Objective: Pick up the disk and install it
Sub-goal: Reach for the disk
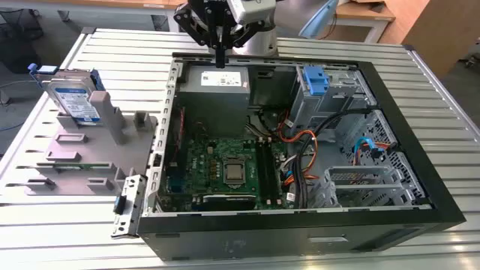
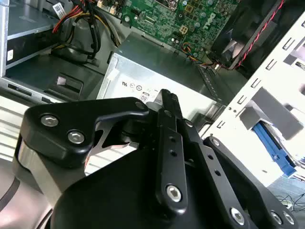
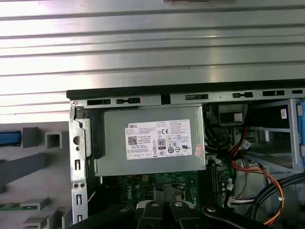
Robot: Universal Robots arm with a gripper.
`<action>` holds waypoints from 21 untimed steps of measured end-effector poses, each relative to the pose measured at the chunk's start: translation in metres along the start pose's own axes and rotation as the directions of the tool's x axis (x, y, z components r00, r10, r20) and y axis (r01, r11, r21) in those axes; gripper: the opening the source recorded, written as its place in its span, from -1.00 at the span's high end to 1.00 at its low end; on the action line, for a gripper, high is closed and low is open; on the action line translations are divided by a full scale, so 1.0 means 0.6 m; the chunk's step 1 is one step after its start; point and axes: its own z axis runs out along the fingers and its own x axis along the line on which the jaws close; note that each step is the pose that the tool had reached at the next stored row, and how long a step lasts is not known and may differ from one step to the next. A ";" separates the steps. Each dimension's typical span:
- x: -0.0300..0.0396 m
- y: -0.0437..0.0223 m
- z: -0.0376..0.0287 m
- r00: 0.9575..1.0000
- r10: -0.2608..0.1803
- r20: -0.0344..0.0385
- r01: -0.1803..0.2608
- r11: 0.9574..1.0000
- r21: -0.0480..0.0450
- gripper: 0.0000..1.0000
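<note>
We seem to be in a robotics lab or workshop: an opened desktop computer case [image 1: 300, 239] lies on a slatted aluminium counter [image 1: 127, 48], a grey fixture block [image 1: 75, 153] holds parts beside it, and wooden desks [image 1: 371, 12] stand behind.
</note>
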 end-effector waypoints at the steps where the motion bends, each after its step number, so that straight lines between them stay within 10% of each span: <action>1: 0.000 0.000 0.000 1.000 0.000 0.000 0.000 1.000 0.000 0.79; 21: 0.009 -0.001 0.000 1.000 0.000 0.000 0.000 1.000 0.000 0.79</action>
